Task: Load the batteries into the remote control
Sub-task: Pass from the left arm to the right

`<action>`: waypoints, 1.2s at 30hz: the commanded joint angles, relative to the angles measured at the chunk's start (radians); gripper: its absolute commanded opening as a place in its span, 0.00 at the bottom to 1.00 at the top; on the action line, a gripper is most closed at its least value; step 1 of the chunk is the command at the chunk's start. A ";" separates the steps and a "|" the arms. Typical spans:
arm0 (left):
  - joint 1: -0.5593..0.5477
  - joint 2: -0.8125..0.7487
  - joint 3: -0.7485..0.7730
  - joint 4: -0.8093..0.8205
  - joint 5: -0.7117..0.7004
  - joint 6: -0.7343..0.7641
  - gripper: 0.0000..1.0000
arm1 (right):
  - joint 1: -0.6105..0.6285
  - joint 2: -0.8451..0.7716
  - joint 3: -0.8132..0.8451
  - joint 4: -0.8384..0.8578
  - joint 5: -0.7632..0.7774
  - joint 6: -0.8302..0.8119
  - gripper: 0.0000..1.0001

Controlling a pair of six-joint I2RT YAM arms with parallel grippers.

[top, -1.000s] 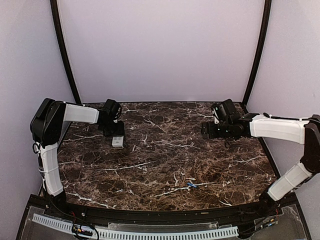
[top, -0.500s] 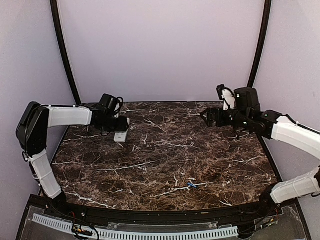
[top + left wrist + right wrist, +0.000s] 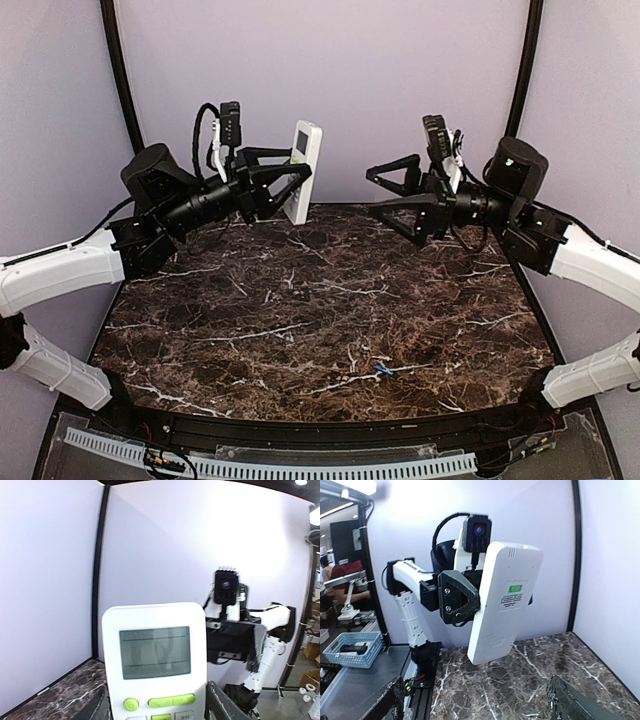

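Note:
My left gripper (image 3: 292, 183) is shut on the white remote control (image 3: 303, 171) and holds it upright, high above the table's back. In the left wrist view the remote's (image 3: 155, 662) display and green buttons face the camera. In the right wrist view its (image 3: 504, 600) back shows, with a green label and the battery cover in place. My right gripper (image 3: 382, 190) is open and empty, raised opposite the remote with a gap between them. A small blue scrap (image 3: 384, 369) lies on the table near the front centre.
The dark marble table (image 3: 300, 320) has purple walls behind and at both sides. A black frame rail (image 3: 300, 440) runs along the near edge. A blue basket (image 3: 351, 649) stands outside the cell.
My left gripper has lifted the remote from the table's back left up into the air and turned it upright. My right gripper has risen and swung toward the centre.

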 commanded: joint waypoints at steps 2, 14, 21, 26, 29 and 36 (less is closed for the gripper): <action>-0.063 0.020 -0.026 0.186 0.209 0.009 0.00 | 0.102 0.090 0.057 0.101 -0.139 -0.082 0.96; -0.114 0.059 -0.023 0.258 0.254 -0.005 0.00 | 0.172 0.275 0.150 0.155 -0.163 -0.070 0.80; -0.116 0.071 -0.030 0.265 0.245 -0.009 0.00 | 0.182 0.281 0.143 0.204 -0.170 -0.055 0.64; -0.116 0.076 -0.030 0.274 0.242 -0.013 0.00 | 0.185 0.280 0.142 0.212 -0.187 -0.056 0.34; -0.116 0.074 -0.032 0.270 0.235 -0.014 0.00 | 0.185 0.264 0.140 0.180 -0.170 -0.072 0.20; -0.116 0.036 -0.047 0.147 0.046 0.041 0.87 | 0.193 0.180 0.155 -0.079 0.212 -0.141 0.09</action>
